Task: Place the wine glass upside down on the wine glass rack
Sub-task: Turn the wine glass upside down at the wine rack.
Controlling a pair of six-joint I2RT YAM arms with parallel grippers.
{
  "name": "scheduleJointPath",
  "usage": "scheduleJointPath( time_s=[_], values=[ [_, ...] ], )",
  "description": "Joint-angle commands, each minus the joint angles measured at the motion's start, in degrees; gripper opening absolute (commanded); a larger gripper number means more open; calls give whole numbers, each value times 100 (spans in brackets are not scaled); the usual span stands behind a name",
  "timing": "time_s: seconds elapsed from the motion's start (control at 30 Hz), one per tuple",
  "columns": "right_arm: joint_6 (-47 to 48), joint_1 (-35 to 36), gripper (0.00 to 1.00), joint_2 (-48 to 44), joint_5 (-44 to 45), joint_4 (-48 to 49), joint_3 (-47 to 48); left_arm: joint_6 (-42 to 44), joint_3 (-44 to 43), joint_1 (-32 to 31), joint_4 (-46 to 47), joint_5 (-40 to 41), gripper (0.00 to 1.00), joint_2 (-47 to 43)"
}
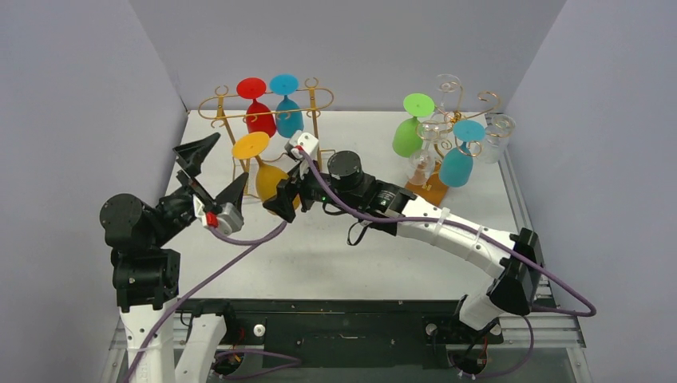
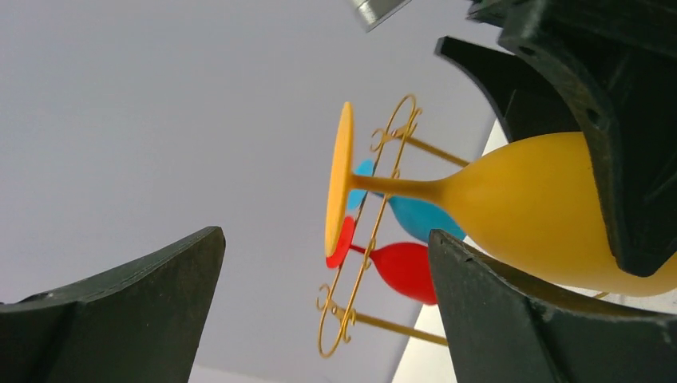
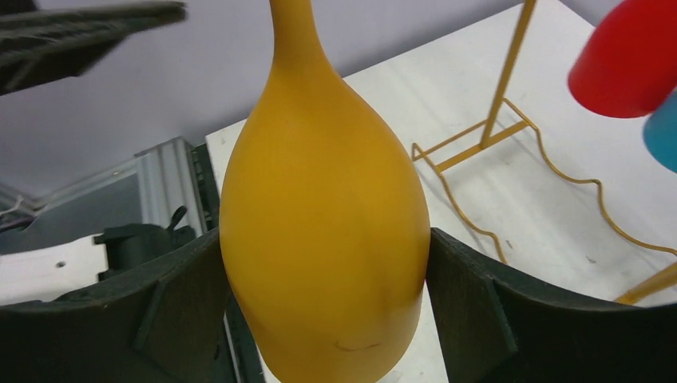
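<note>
Top external view shows the right gripper (image 1: 281, 198) clamped on the bowl of the yellow wine glass (image 1: 268, 180), held foot-up just before the gold rack (image 3: 509, 68), while the left gripper (image 1: 231, 156) gapes wide, empty, beside it.

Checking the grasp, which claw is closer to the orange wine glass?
Right. The right claw is shut on the orange wine glass at its bowl; the left claw is open, just left of it in the top view.
</note>
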State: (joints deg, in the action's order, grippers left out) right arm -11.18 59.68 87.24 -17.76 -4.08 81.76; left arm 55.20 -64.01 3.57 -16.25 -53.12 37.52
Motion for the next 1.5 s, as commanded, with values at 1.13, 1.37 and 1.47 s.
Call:
scheduleJointPath(
  time_s=[1.13,1.37,1.47],
  values=[
    [-552,-748,69,2708,1095,1461,1968,-4158,47,1253,58,2396,96,836],
    [-485,-644,67,2409,1186,1789,1501,-4131,83,1251,97,2375,96,810],
    [-334,-574,67,2333,1181,1769,1465,-4180,111,1251,164,2364,96,801]
  ],
)
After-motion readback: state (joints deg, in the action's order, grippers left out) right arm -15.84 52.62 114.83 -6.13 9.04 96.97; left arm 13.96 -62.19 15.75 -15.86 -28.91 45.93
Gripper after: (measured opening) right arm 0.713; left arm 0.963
